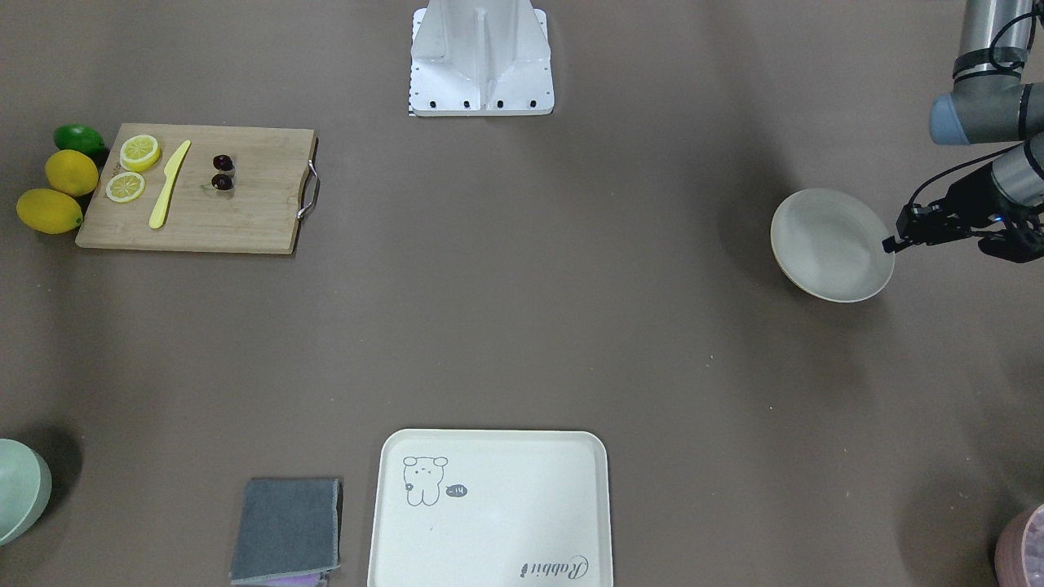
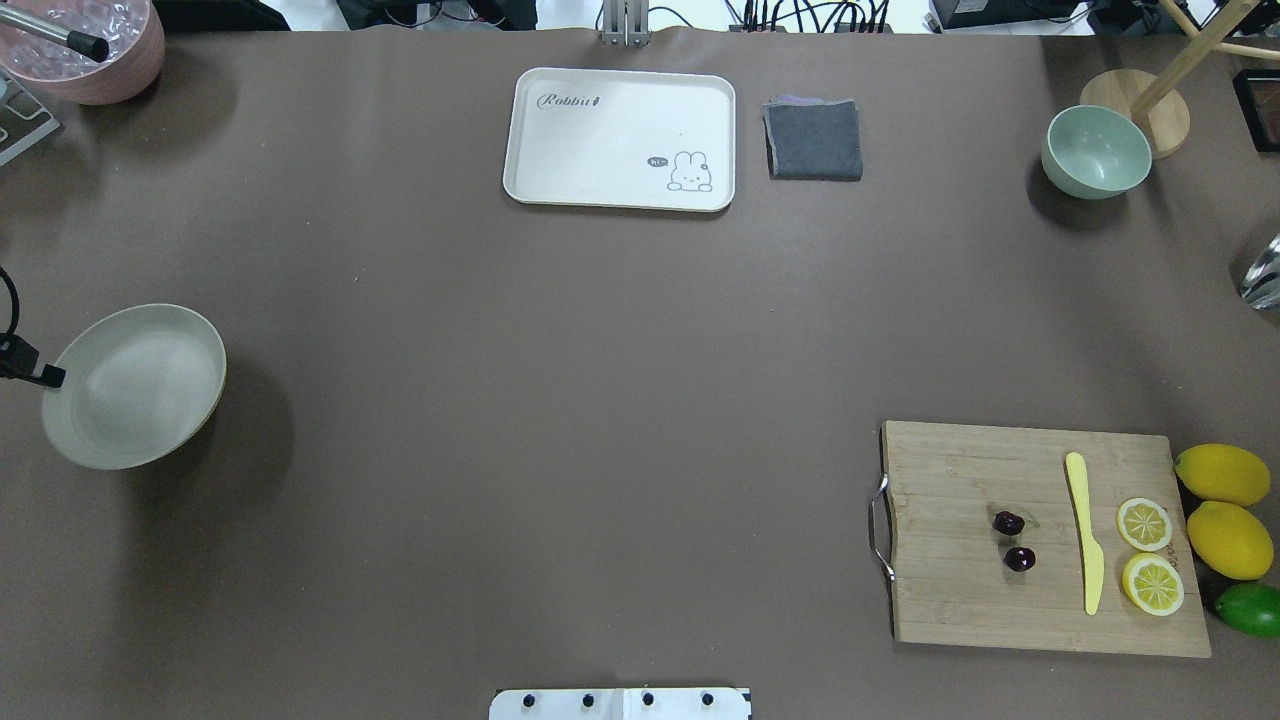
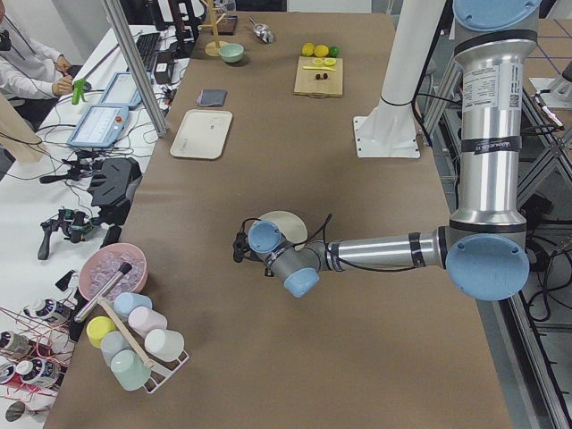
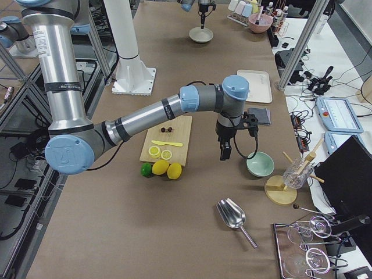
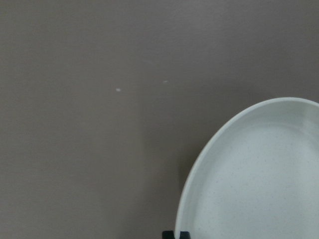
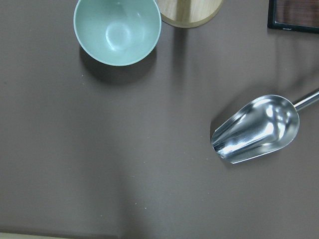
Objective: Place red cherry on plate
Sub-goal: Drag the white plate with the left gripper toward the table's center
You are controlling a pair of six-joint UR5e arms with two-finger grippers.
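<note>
The red cherry [image 2: 1014,540], two dark maroon fruits on one stem, lies on the wooden cutting board [image 2: 960,600], also seen in the front view as the red cherry [image 1: 223,172]. The plate [image 2: 135,385] is far off on the table's left side, tilted and casting a wide shadow. My left gripper [image 1: 893,242] is shut on the rim of the plate [image 1: 828,244]; the left wrist view shows its fingertips [image 5: 169,234] at that rim. My right gripper [image 4: 224,156] hangs between the board and a green bowl, and it is wide open.
A yellow knife [image 2: 1083,530], lemon slices [image 2: 1144,523], whole lemons [image 2: 1222,474] and a lime [image 2: 1250,609] sit at the board. A rabbit tray [image 2: 620,110], grey cloth [image 2: 814,140], green bowl [image 2: 1096,152], metal scoop [image 6: 256,128] and pink bowl [image 2: 85,55] line the far side.
</note>
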